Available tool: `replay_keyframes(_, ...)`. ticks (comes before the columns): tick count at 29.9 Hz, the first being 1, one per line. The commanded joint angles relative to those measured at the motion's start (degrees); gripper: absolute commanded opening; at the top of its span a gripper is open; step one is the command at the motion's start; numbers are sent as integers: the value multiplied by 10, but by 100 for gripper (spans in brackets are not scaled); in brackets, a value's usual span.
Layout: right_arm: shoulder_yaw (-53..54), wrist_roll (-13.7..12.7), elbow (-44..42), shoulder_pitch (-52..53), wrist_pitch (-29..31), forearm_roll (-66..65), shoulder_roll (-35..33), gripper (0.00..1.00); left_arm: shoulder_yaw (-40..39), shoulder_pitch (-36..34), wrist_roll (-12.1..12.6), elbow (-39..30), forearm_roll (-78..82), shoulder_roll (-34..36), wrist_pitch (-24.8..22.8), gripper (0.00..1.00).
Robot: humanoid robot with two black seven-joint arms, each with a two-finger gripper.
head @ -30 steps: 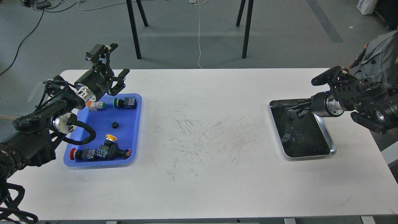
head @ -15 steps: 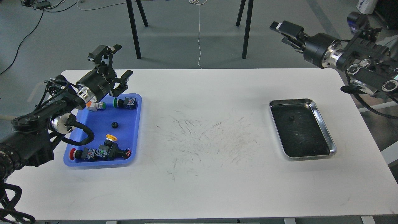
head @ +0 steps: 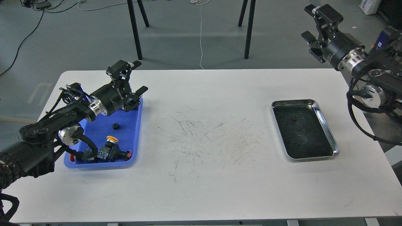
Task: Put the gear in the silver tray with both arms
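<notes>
On the right half of the white table [head: 201, 175], the silver tray [head: 329, 133] lies flat with one small black gear [head: 294, 118] resting in its far part. The right gripper [head: 317, 23] is raised beyond the table's far right corner, fingers spread, holding nothing. At the left, the blue tray [head: 133, 138] holds a second black gear [head: 116, 126] and several push-button switches [head: 108, 150]. The left gripper [head: 135, 78] hangs over that tray's far edge, fingers spread and empty.
</notes>
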Motion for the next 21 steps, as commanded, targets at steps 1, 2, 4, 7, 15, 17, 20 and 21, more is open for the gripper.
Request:
replay_keyframes(1, 72, 0, 24, -60, -5, 0, -1, 94, 2, 25, 0, -102, 27, 39, 0, 100)
replay_keyframes(2, 82, 0, 36, -67, -9, 0, -3, 94, 2, 31, 0, -126, 40, 53, 0, 100)
replay_keyframes(4, 98, 0, 58, -78, -17, 0, -18, 94, -12, 35, 0, -140, 53, 80, 0, 100)
replay_keyframes(7, 108, 0, 87, -97, -37, 0, -27, 94, -38, 40, 0, -147, 45, 89, 0, 100)
replay_keyframes(15, 110, 1, 113, -110, -78, 0, -30, 94, -74, 37, 0, -139, 9, 85, 0, 99)
replay_keyframes(17, 110, 1, 112, -113, -80, 0, -24, 94, -79, 43, 0, -133, -20, 88, 0, 100)
replay_keyframes(20, 110, 1, 120, -115, -95, 0, -22, 94, -80, 44, 0, -112, -38, 84, 0, 100)
replay_keyframes(21, 110, 1, 124, -116, -97, 0, -22, 94, -78, 45, 0, -112, -38, 86, 0, 100)
